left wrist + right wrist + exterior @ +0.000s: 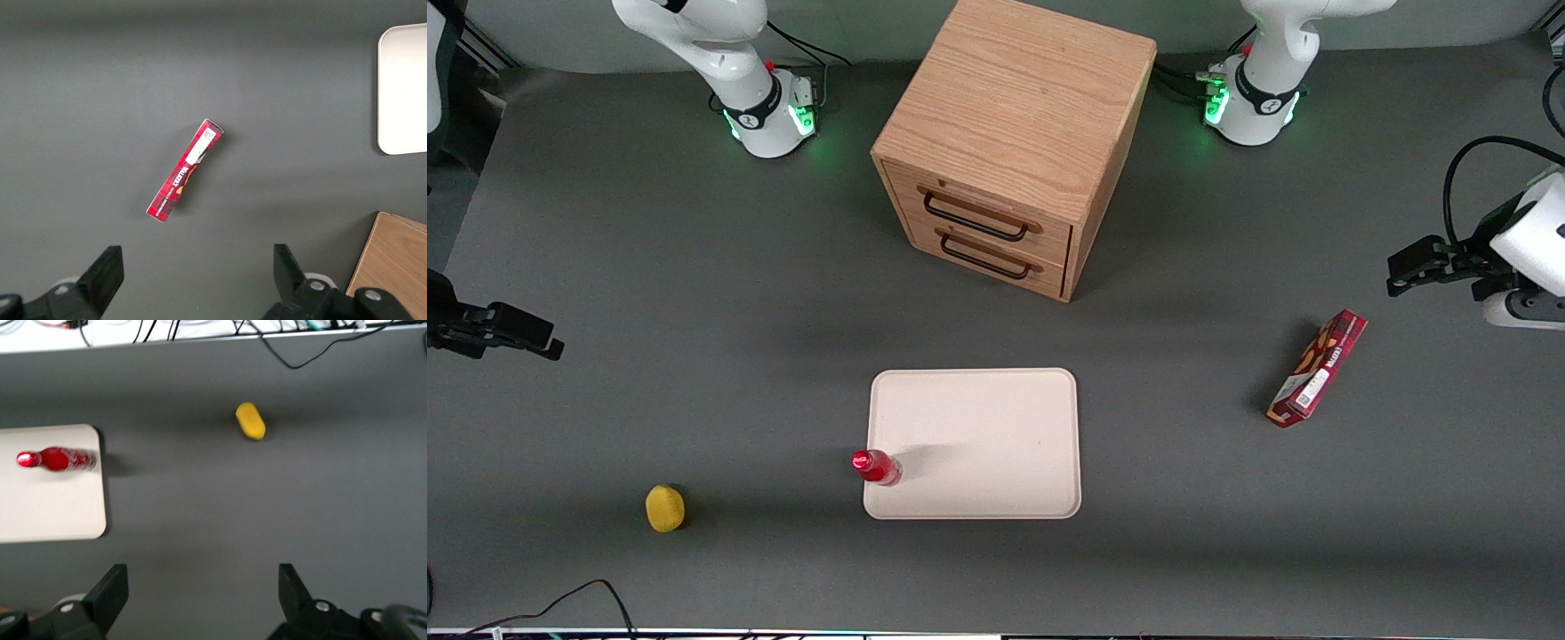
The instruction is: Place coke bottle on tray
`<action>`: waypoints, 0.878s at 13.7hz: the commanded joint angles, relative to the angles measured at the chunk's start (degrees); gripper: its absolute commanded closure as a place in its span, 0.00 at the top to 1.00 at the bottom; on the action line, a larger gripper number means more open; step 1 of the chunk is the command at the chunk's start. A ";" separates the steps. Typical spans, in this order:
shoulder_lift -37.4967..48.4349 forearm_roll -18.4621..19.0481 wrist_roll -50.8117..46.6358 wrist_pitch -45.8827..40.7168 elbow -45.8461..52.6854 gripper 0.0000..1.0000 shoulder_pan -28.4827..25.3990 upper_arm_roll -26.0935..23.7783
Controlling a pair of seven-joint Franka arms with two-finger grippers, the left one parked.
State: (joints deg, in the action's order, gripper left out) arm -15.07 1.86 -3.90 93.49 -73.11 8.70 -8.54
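Note:
The coke bottle [876,467] [57,459], small, glossy red with a red cap, stands upright on the tray [978,436] [47,510], just inside the corner nearest the front camera on the working arm's side. The tray is flat, pale cream and has rounded corners. Its edge also shows in the left wrist view [403,87]. My gripper [534,340] [200,580] hangs above bare table toward the working arm's end, well apart from the bottle. It is open, with only grey table between its fingers [117,587].
A wooden two-drawer cabinet [1014,133] stands farther from the front camera than the tray. A yellow rounded object [665,508] [250,421] lies on the table between my gripper and the tray's near edge. A dark-red snack box [1318,367] [185,170] lies toward the parked arm's end.

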 commanded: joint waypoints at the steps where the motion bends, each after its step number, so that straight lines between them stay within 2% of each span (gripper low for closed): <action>1: 12.23 -0.98 1.17 10.36 -18.69 1.00 1.58 -0.52; 5: 14.01 -1.50 1.26 11.54 -21.46 1.00 2.28 -0.43; 12: 14.63 -2.21 5.22 7.85 -18.65 1.00 4.66 -0.16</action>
State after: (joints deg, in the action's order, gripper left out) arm -1.31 1.05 -0.72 102.43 -92.10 12.66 -8.31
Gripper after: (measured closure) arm 0.000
